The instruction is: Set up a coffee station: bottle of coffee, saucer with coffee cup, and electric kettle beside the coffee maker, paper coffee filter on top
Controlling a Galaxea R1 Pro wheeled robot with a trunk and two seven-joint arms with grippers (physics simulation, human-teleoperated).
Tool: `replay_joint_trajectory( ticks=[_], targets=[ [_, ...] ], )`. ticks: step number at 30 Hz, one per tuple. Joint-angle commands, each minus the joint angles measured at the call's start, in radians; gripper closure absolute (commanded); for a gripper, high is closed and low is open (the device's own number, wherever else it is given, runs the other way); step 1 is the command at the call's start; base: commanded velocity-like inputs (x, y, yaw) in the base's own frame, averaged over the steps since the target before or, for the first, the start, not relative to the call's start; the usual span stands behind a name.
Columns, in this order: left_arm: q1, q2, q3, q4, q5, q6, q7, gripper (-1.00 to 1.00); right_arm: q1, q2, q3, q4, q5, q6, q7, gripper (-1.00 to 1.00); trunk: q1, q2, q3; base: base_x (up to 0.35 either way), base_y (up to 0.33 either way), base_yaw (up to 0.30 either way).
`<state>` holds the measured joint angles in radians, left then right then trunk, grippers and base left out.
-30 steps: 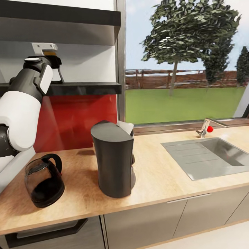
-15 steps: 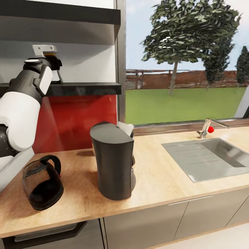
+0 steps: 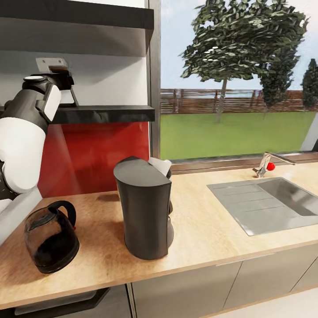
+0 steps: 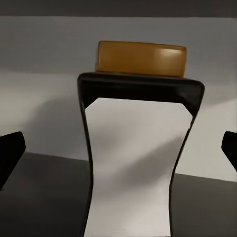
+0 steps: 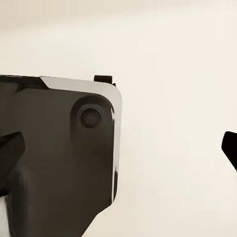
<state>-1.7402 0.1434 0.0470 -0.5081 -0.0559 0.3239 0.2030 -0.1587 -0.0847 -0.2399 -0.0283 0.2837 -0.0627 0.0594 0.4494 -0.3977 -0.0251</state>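
Along the light wood-grain surface (image 3: 212,229) of the kitchen, a glossy red backsplash (image 3: 97,154) rose at the far left and a wide window (image 3: 234,79) looked out on a lawn, a fence and a large tree. A steel sink (image 3: 269,203) with a small tap (image 3: 265,164) sat set into the surface at the right, and grey cabinet fronts (image 3: 185,287) ran below the near edge. A tall dark grey coffee maker (image 3: 143,210) stood upright near the middle of the surface, something white showing at its far top edge. The electric kettle (image 3: 51,238), black and glassy with a loop handle, stood on the surface to the left of the coffee maker, apart from it.

The left arm (image 3: 24,137), white with a dark forearm, reached up and away at the far left to the kitchen shelf (image 3: 106,113), a black board on the wall above the backsplash. The left gripper (image 4: 118,153) was spread wide, its dark fingertips (image 4: 10,148) at either side of the wrist view. The bottle of coffee (image 4: 136,163) stood upright on the shelf between them, white label facing the camera and tan-brown cap (image 4: 141,58) on top, with clear gaps on both sides.

The right gripper (image 5: 118,148) was also spread apart, grasping nothing, with a dark rounded panel (image 5: 59,148) and a pale plain background beyond it.
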Motion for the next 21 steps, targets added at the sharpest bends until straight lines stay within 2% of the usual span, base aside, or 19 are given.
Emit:
replay_joint_trajectory(
  ticks=[1, 7, 11, 21],
  targets=[
    [-0.001, 0.003, 0.002, -0.001, -0.005, 0.006, 0.0, -1.0, -0.001, -0.001, -0.009, 0.001, 0.008, -0.003, 0.003, -1.0, 0.001, -0.002, -0.002, 0.006, 0.0, 0.0],
    [0.041, 0.02, 0.004, -0.001, 0.015, 0.004, -0.003, -1.0, -0.001, -0.001, -0.009, 0.001, 0.009, -0.003, 0.003, -1.0, 0.001, -0.002, -0.002, 0.09, 0.0, 0.0],
    [0.047, 0.021, 0.002, -0.001, 0.027, 0.004, -0.004, -1.0, -0.001, -0.001, -0.009, 0.001, 0.008, -0.003, 0.003, -1.0, 0.001, -0.002, -0.002, 0.075, 0.0, 0.0],
    [0.049, 0.018, 0.001, -0.002, 0.028, 0.004, -0.004, -1.0, -0.001, -0.001, -0.009, 0.001, 0.009, -0.003, 0.003, -1.0, 0.001, -0.002, -0.002, 0.004, 0.0, 0.0]
  ],
)
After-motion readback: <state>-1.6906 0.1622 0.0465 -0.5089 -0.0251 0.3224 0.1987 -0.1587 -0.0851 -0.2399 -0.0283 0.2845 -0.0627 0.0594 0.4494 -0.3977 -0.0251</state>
